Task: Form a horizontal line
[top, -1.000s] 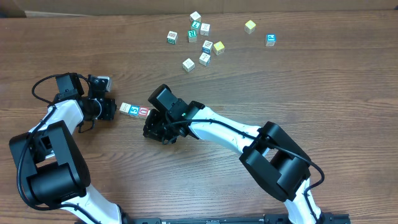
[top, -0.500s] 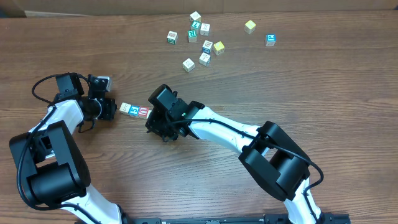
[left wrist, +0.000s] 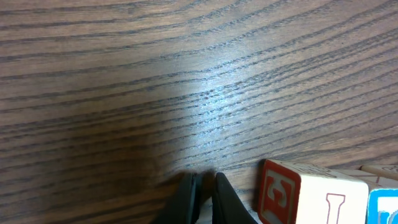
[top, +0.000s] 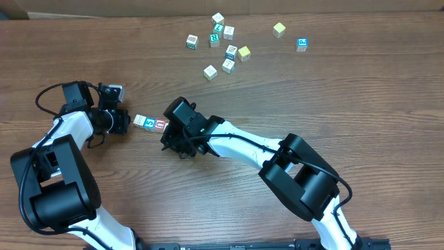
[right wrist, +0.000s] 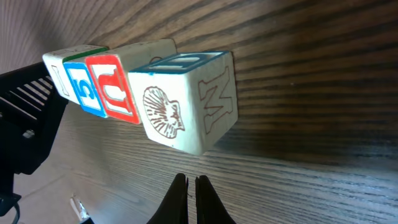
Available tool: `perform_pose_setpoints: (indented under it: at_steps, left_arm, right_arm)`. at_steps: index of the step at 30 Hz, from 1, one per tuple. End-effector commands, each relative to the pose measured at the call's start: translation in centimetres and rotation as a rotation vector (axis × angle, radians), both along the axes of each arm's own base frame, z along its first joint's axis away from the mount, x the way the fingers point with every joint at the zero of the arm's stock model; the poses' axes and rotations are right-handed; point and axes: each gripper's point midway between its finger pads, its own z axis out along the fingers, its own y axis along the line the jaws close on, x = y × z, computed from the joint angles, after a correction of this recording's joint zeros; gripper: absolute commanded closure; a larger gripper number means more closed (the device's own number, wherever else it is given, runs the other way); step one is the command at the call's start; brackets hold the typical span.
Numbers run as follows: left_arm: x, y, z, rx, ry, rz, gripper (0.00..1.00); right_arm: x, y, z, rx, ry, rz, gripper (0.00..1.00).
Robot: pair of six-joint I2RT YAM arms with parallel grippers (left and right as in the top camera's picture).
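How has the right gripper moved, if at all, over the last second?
Yes, slightly. In the overhead view, the right gripper has edged up the image, closer to the row of blocks, which has stayed put.

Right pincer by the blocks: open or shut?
Shut. The right pincer shows its two tips almost touching, nothing between them; the M block sits free ahead.

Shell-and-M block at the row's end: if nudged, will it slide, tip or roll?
The shell block looks like a rigid, flat-faced wooden cube sitting flat, so it would probably slide, not roll. It appears to abut the red-letter block, so pushing along the row would likely shift its neighbours too.
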Motion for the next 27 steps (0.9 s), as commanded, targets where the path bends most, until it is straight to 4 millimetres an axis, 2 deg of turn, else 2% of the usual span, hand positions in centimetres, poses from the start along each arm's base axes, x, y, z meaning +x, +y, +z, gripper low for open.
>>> perform_pose_setpoints:
  at_steps: [1,13,23,27]
  left_arm:
    - [-0.7,0.0,-0.9,0.005,0.037,0.016,0.92]
    - [-0.7,0.0,-1.0,0.005,0.039,0.016,0.91]
    - [-0.7,0.0,-0.9,0.005,0.038,0.016,0.90]
    - [-0.7,0.0,-1.0,0.005,0.038,0.016,0.90]
  right_arm:
    - [0.0,0.0,-0.4,0.000,0.005,-0.001,0.96]
    - [2.1,-1.3,-0.4,0.000,-0.005,-0.050,0.96]
    - [2.2,-1.0,-0.2,0.014,-0.017,-0.048,0.96]
    - [1.4,-0.4,0.0,0.028,-0.004,-0.023,0.96]
